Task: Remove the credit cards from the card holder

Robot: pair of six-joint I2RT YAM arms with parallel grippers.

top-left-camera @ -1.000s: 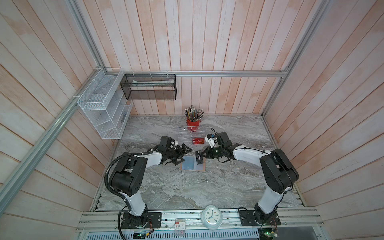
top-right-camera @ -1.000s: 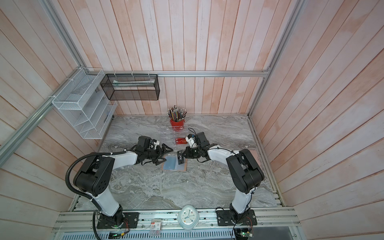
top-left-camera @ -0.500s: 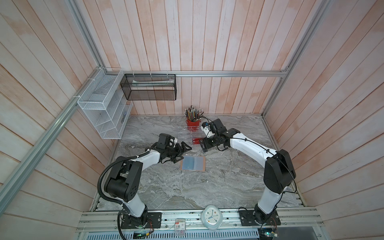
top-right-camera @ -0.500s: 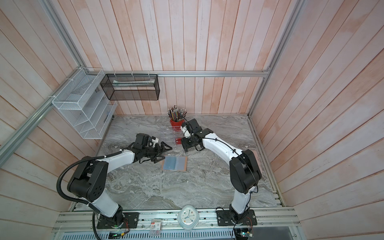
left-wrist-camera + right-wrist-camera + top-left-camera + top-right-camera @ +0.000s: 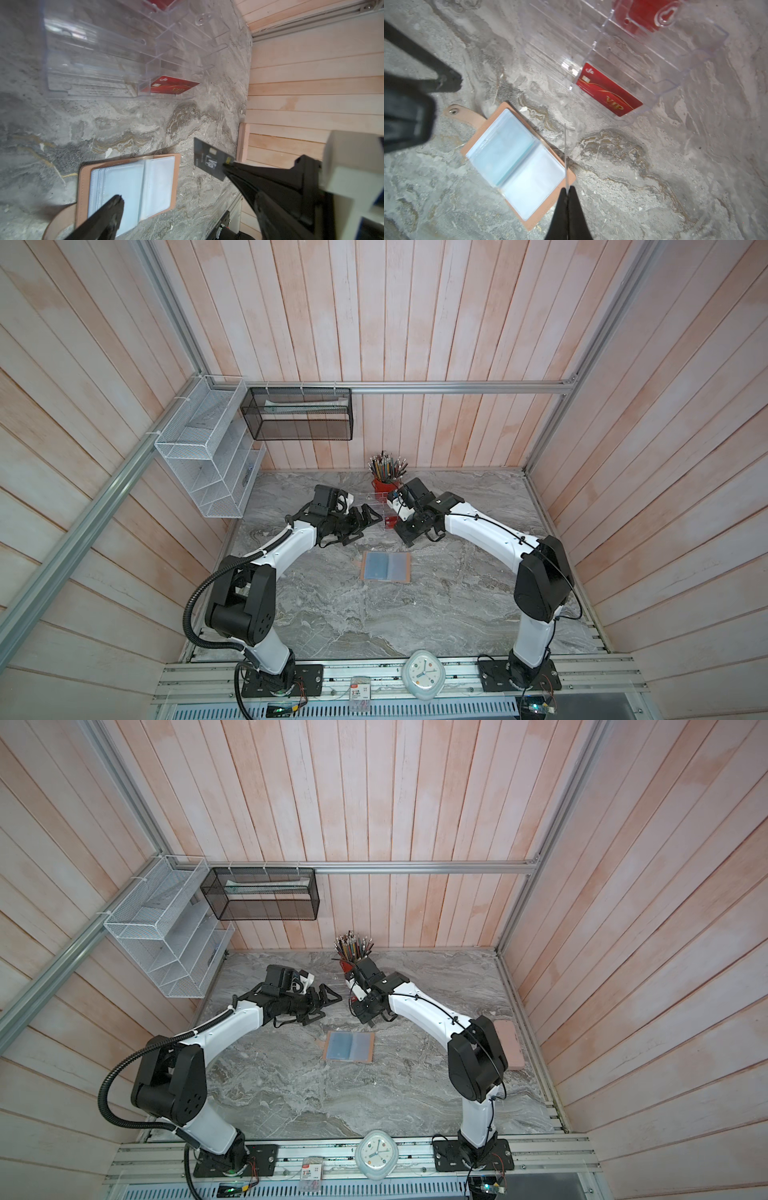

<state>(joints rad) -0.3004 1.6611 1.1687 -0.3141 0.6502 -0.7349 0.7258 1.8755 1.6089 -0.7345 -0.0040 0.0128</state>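
Room: booth walled in pale pink planks, with a grey marble bench (image 5: 332, 614) between the two arm bases.
Holder (image 5: 386, 567): lies open and flat at mid-bench in both top views, tan cover down and clear sleeves up.
Strap tab (image 5: 463, 114): flat on the bench, on the holder's side toward the left arm.
Sleeves (image 5: 533, 182): pale blue-grey. The page on the strap side has a teal tint, and I cannot tell whether a card sits behind it.
Black card (image 5: 209, 161): out of the holder and pinched at one corner, between holder and rack. Its "VIP" face shows in the left wrist view, and from the right wrist it shows edge-on.
Right claw (image 5: 567, 189): fingers pressed together on the black card, just behind the holder in both top views.
Red card (image 5: 608, 91): sits in the lowest front slot of the rack, with gold "VIP" showing.
Rack (image 5: 104, 52): clear and tiered, stands behind the holder and apart from it.
Left claw (image 5: 369, 522): fingers wide apart, beside the rack's front and left of the right claw, not touching it.
Left fingertip (image 5: 116, 203): shows in front of the holder's sleeves in the left wrist view.
Pencil cup (image 5: 384, 483): red and full, at the back wall behind the rack.
Pink block (image 5: 509, 1048): on the bench by the right wall.
Clock (image 5: 423, 674): pale, on the front rail.
Wire shelf (image 5: 208, 456): white, on the left wall.
Mesh basket (image 5: 299, 414): black, hung on the back wall beside the wire shelf.
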